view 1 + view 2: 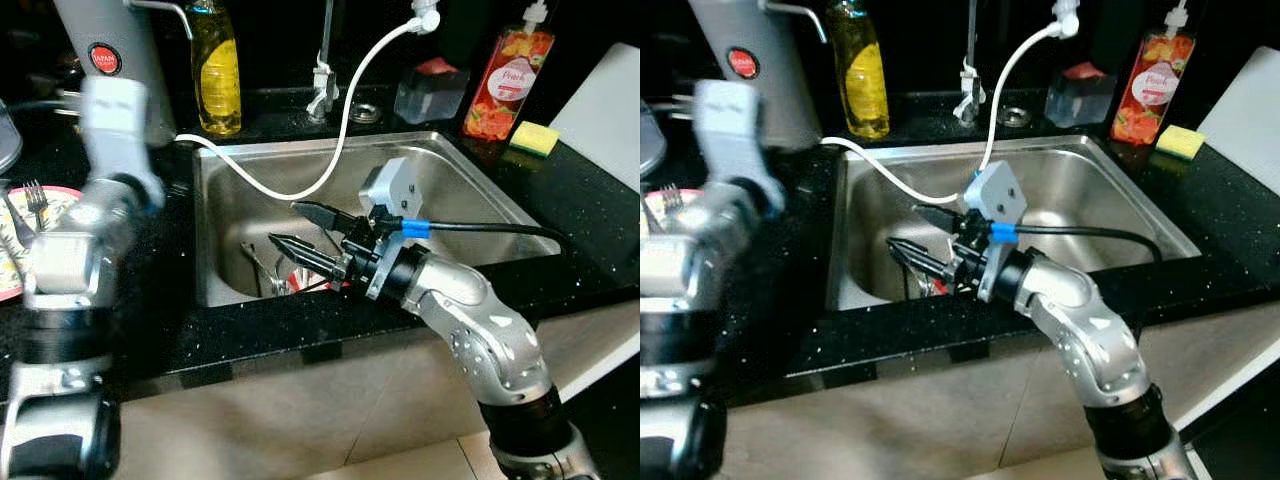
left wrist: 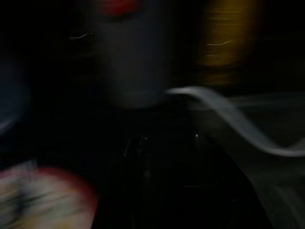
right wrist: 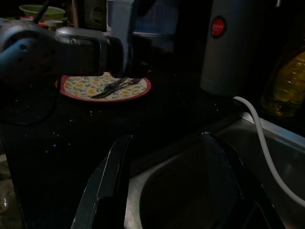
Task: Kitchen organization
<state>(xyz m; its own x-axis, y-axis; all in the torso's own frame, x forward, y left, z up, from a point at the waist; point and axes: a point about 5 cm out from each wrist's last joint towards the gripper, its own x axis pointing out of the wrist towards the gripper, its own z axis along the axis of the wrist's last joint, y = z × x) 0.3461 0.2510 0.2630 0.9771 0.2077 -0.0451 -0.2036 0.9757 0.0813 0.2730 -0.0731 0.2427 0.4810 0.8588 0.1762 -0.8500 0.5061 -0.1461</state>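
Note:
My right gripper (image 1: pixel 285 223) reaches over the steel sink (image 1: pixel 470 190) from the front, its two black fingers (image 3: pixel 107 176) open with nothing between them. Below its tips, on the sink floor, lie metal utensils (image 1: pixel 262 272) and something red (image 1: pixel 300 281). A patterned plate with a red rim (image 3: pixel 107 88) sits on the black counter to the left of the sink, with a fork (image 3: pixel 116 85) on it. My left arm (image 1: pixel 65 255) is raised over that counter beside the plate, blurred. The left wrist view is dark and smeared.
A white hose (image 1: pixel 340 130) runs from the faucet (image 1: pixel 323 80) across the sink. Behind the sink stand a silver thermos (image 1: pixel 110 50), a yellow oil bottle (image 1: pixel 217 70), a clear container (image 1: pixel 430 90), a soap bottle (image 1: pixel 507 85) and a yellow sponge (image 1: pixel 533 138). A white board (image 1: pixel 605 110) lies far right.

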